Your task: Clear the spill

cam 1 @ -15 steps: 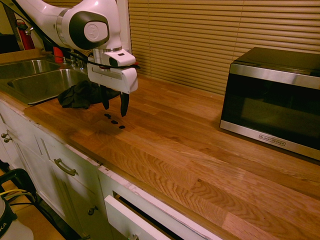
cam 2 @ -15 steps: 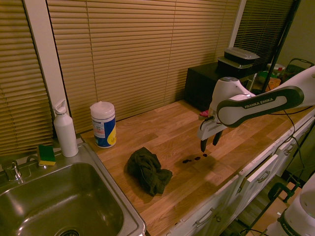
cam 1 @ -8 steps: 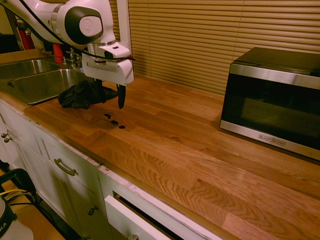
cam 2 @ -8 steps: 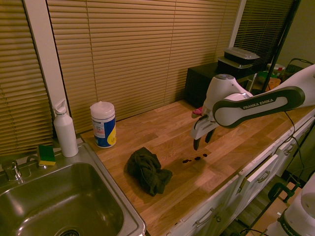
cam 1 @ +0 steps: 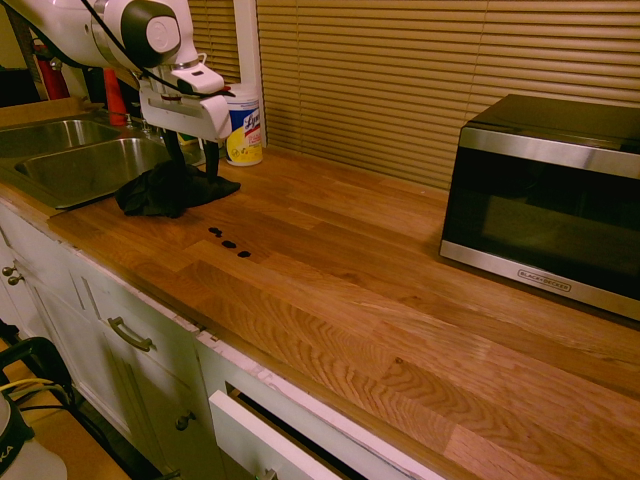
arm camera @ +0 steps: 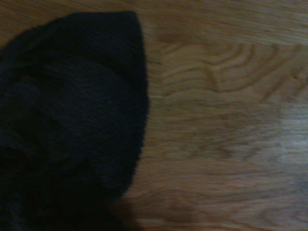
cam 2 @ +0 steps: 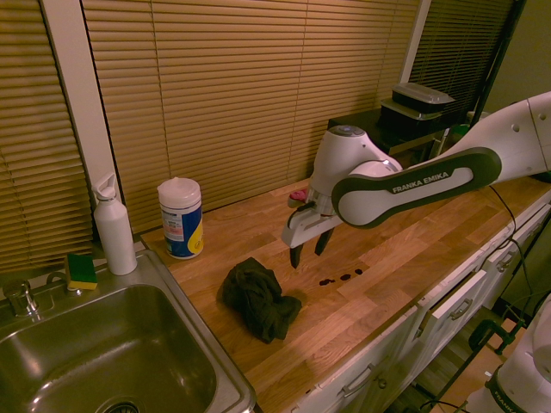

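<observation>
Jaws (cam 2: 308, 256) of the robot are apart and released, with nothing between them. They hang above the table (cam 1: 400, 310), near the dark cloth (cam 2: 258, 299), and point down.

The spill (cam 1: 229, 244) lies on the wooden table — a short row of small dark spots. It is near the cloth but apart from it, on the side toward the microwave (cam 1: 545, 200). The cloth is crumpled in a heap, and it lies between the spill and the sink (cam 2: 112, 344). The wrist view shows the cloth from close, a little blurred, with bare wood beside it.

Behind the cloth, near the window blinds (cam 2: 232, 95), stands a wipes tub (cam 2: 181, 218), upright and with its lid closed. Next to the sink there is a white bottle (cam 2: 115, 231), also upright, and a green and yellow sponge (cam 2: 82, 272) is by the faucet (cam 2: 22, 296).

The microwave stands well apart from the spill, and two food containers (cam 2: 417, 107) are stacked on top of it. Below the table, one drawer (cam 1: 265, 440) is partly pulled out.
</observation>
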Robot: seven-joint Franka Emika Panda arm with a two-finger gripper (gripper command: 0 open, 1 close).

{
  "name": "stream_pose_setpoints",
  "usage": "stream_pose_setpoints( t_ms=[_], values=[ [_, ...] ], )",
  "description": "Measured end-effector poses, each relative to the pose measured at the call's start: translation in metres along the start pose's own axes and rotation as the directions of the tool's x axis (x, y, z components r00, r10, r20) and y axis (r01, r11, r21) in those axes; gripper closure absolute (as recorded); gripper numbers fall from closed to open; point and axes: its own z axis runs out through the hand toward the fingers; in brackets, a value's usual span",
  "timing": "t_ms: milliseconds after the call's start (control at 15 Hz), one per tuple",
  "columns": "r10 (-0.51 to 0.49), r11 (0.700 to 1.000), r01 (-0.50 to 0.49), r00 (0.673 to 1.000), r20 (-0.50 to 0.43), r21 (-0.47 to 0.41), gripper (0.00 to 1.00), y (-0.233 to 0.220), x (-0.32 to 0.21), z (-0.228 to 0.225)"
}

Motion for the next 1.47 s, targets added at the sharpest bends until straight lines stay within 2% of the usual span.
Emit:
stream_pose_setpoints(
  t_ms=[533,800,867,1133,1467],
  values=[
    [-0.018,0.998,0.016,1.000,0.024,0.067,0.00,-0.065,-0.044,0.018],
    [-0.035,0.997,0.033,0.999,0.033,0.063,0.00,-0.085,-0.054,0.038],
    [-0.038,0.998,0.036,0.999,0.033,0.055,1.00,-0.090,-0.055,0.044],
    [-0.033,0.999,0.032,0.998,0.052,0.006,1.00,-0.103,-0.056,0.074],
    [-0.029,0.999,0.030,0.998,0.050,-0.027,1.00,-0.108,-0.057,0.080]
  ],
)
